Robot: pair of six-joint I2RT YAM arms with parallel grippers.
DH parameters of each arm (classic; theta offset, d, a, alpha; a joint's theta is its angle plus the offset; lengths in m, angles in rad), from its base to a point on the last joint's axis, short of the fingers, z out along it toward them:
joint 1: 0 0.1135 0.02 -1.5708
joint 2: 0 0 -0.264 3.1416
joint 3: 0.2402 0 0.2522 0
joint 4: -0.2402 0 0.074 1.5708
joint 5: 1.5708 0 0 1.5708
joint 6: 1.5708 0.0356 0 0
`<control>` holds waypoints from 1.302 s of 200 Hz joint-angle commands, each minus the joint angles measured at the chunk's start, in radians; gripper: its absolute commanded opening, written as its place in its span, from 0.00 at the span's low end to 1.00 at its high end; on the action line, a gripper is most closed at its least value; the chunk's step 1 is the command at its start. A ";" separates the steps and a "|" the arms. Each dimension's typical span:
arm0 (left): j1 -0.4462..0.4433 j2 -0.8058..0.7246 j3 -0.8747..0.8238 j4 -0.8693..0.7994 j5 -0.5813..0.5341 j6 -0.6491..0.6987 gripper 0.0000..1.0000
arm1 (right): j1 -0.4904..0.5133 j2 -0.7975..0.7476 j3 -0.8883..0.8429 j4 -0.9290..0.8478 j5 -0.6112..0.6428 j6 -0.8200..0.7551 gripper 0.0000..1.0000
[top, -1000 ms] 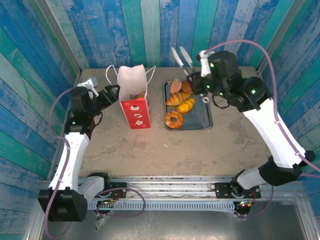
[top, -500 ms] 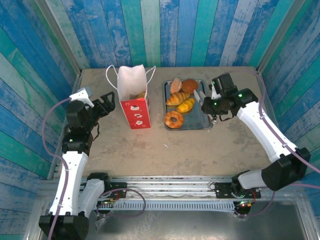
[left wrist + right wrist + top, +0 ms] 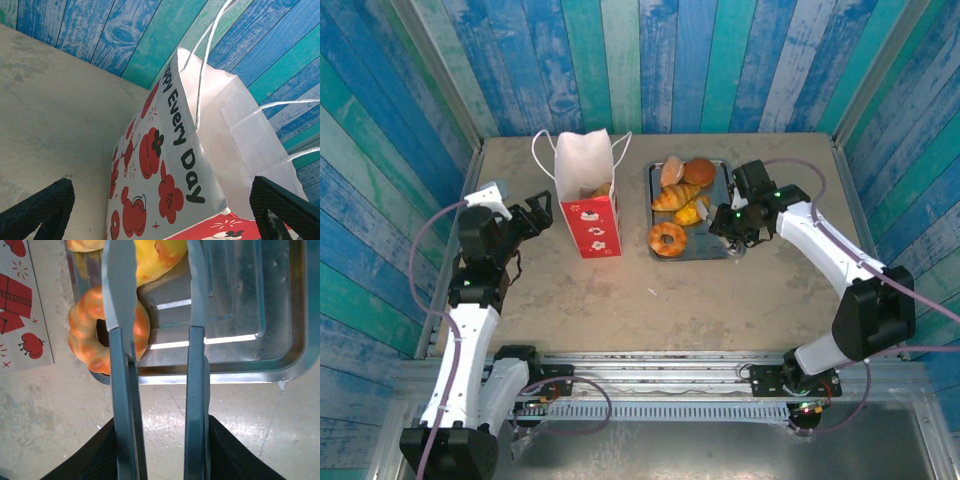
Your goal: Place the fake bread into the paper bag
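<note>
The left end effector [image 3: 538,213] is hanging wide open just left of the paper bag [image 3: 585,165]. The right end effector [image 3: 735,223] is gripping tongs [image 3: 120,300] over the yellow bread. The fake bread [image 3: 677,197] is lying in the tray [image 3: 240,300], right of the bag.

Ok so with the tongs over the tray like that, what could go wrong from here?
One blade of the tongs reaches over the yellow bread, the other over bare tray. Closing like this may pinch only the yellow bread's edge, so it could slip out. The paper bag stands free, with the open left gripper beside it, not closed on it. A nudge from the tongs at the rim might tip it.
</note>
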 commanded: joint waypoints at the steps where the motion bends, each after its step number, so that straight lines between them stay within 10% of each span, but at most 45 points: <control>1: 0.003 -0.011 -0.011 0.039 -0.019 0.041 0.94 | 0.001 0.021 -0.007 0.057 -0.026 0.047 0.46; 260: 0.003 0.004 -0.017 0.055 -0.003 0.052 0.94 | 0.023 0.227 0.123 0.066 0.001 0.041 0.56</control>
